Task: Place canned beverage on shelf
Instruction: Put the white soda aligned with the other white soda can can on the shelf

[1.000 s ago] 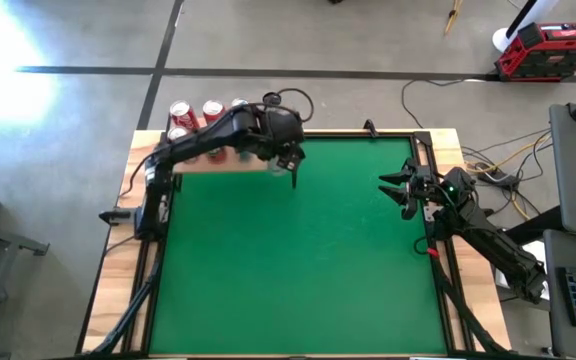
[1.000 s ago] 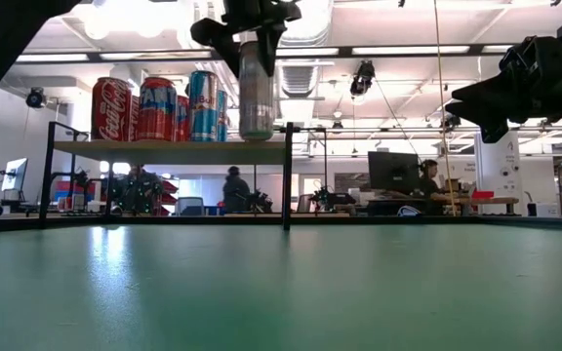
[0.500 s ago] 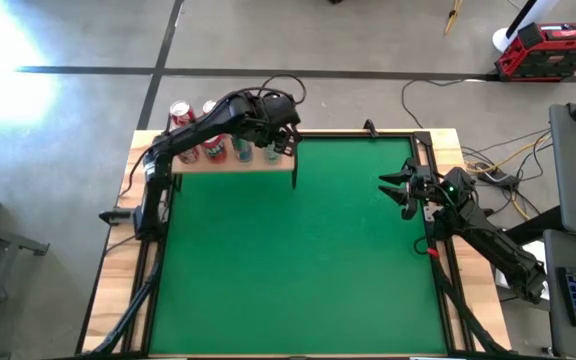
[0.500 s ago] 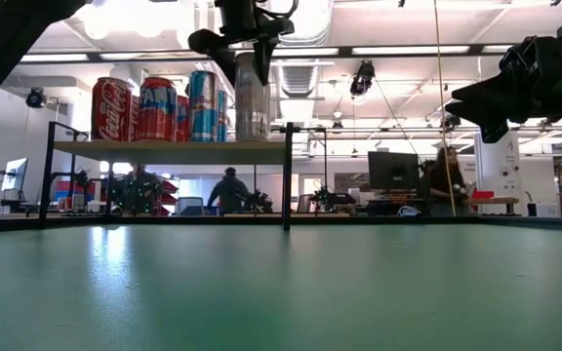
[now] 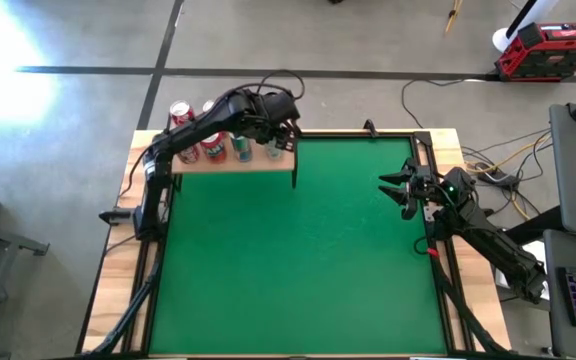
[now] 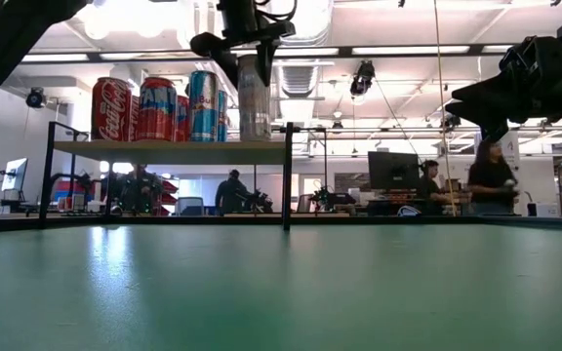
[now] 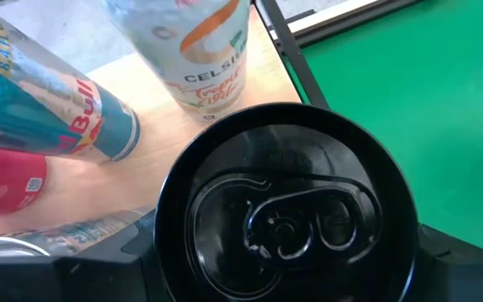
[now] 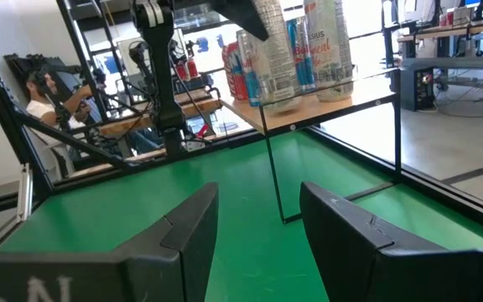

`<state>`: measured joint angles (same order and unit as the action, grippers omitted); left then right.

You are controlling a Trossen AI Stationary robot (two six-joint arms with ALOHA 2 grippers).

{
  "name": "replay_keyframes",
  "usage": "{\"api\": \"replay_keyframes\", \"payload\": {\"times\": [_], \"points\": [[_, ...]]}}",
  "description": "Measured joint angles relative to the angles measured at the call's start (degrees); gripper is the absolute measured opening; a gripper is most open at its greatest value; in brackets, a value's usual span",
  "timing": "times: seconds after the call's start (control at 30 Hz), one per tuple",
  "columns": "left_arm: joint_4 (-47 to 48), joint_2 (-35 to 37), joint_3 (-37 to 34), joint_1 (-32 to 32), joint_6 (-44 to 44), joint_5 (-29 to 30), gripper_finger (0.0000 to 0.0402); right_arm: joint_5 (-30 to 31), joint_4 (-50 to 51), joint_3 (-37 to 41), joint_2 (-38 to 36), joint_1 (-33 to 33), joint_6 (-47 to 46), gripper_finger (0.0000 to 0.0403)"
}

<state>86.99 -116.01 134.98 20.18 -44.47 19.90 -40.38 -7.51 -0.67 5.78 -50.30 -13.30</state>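
The green mat (image 5: pixel 298 250) covers nearly the whole table inside its black frame and lies bare from the near edge to the far-left corner, so most of the work surface is open room between the two arms. The shelf (image 5: pixel 230 163), a light-wood board on thin black legs, stands at that far-left corner, its right front leg coming down onto the mat just beside the mat's far edge. Along the board stand a red cola can (image 6: pixel 111 109), a second red can (image 6: pixel 157 109) and a blue energy-drink can (image 6: pixel 203 105), close together on the left and middle, with a white can (image 7: pixel 199 50) further back near the right end. The left gripper (image 6: pixel 253 58) reaches over the shelf's right end from above and grasps a silver canned beverage (image 6: pixel 254 97) by its upper part; in the low view the can is upright with its base at or just above the board, close to the shelf's right edge, and whether it touches the wood cannot be told. The wrist view looks straight down on the can's dark top (image 7: pixel 285 220). The right gripper (image 5: pixel 396 190) waits well apart over the mat's right edge, its fingers partly open with nothing between them.
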Motion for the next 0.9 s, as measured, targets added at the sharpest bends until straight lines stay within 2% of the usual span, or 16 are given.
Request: {"api": "replay_keyframes", "payload": {"times": [0.9], "points": [[0.88, -0.08, -1.01, 0.12, -0.02, 0.0, 0.0255, 0.0, 0.0, 0.0, 0.0, 0.02, 0.0, 0.0162]]}}
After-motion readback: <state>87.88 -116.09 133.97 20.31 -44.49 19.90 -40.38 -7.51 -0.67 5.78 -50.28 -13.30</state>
